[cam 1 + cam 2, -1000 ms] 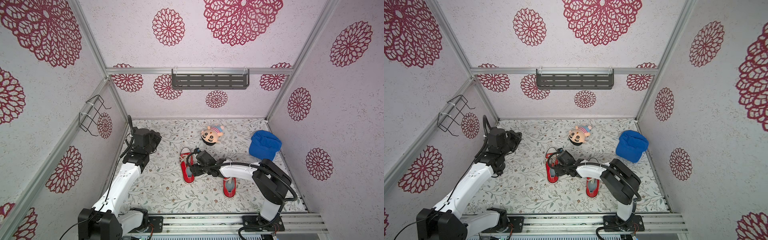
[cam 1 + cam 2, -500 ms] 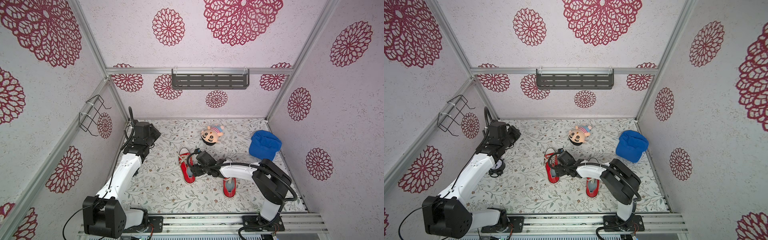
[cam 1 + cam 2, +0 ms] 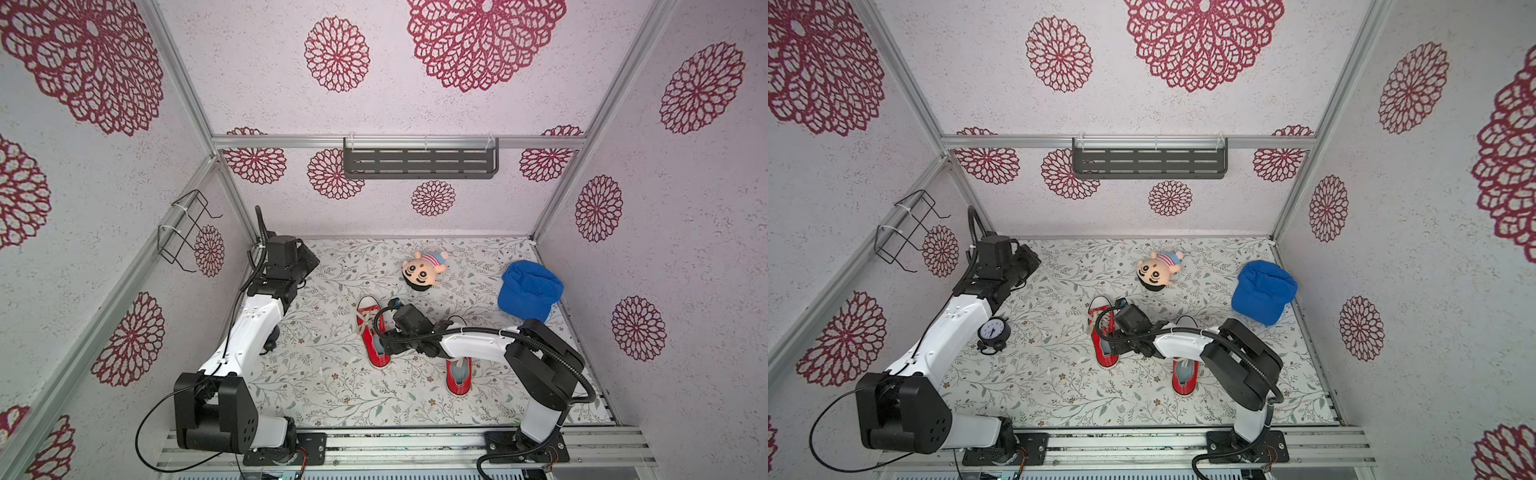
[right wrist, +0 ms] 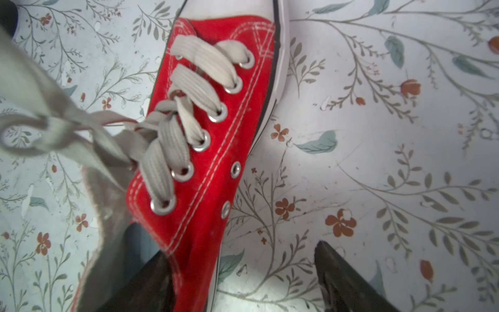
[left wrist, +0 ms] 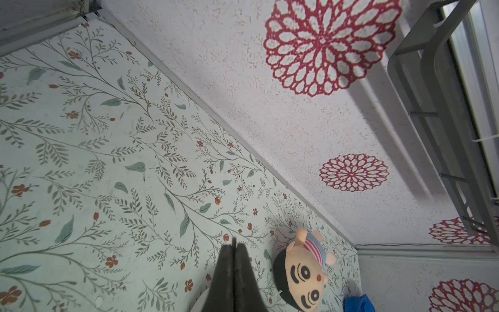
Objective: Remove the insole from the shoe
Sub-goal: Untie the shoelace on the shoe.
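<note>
Centrally on the floral-print mat (image 3: pixel 316 374), the red canvas lace-up sneaker (image 4: pixel 221 129) lies under the right gripper (image 4: pixel 240 250), black fingers (image 4: pixel 343 281) spread astride its side wall (insole not clearly visible). Well apart, the left gripper (image 5: pixel 234 250) hovers, fingers pressed together.

left arm (image 3: pixel 254 332), right arm (image 3: pixel 478 344): white shells, black joints | cables (image 3: pixel 262 224): black ribbed hose | bases (image 3: pixel 525 451): black, screwed plates | fingers (image 4: pixel 345 283): dark, tapered

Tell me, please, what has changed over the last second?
The left arm swung its shut left gripper toward the back wall, uncovering the clock in a top view. The right gripper stayed open astride the side of the shoe. The other shoe, doll and cap did not move.
</note>
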Action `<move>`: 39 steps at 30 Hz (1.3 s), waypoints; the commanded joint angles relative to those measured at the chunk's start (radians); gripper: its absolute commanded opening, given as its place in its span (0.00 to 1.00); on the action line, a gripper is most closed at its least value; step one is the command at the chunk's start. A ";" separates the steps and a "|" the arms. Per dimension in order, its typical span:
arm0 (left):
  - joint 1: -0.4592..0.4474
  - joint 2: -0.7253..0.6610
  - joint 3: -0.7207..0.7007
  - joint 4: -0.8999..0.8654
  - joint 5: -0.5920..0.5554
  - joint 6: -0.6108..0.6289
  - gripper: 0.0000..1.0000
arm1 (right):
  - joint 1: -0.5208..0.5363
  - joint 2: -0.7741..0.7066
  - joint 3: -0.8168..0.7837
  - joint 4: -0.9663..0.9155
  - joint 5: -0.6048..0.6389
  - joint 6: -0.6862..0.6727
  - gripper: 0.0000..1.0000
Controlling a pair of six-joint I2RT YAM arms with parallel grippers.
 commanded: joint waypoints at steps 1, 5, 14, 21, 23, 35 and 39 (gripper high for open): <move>0.006 0.007 -0.042 0.020 0.050 0.039 0.00 | 0.006 -0.084 0.004 0.052 -0.039 -0.073 0.82; 0.006 -0.010 -0.077 0.013 0.050 0.053 0.00 | 0.006 -0.113 0.020 0.067 -0.049 -0.181 0.82; 0.006 -0.039 -0.065 -0.014 0.040 0.054 0.00 | -0.028 -0.032 0.149 0.079 -0.224 -0.417 0.73; 0.006 -0.059 -0.076 -0.019 0.042 0.044 0.00 | -0.157 0.071 0.167 0.343 -0.465 -0.032 0.67; 0.006 -0.062 -0.077 -0.019 0.043 0.044 0.00 | -0.160 0.094 0.177 0.354 -0.464 -0.003 0.66; 0.006 -0.074 -0.082 -0.019 0.047 0.045 0.00 | -0.146 0.203 0.220 0.481 -0.551 0.126 0.57; 0.006 -0.077 -0.084 -0.019 0.046 0.044 0.00 | -0.141 0.219 0.234 0.482 -0.562 0.135 0.42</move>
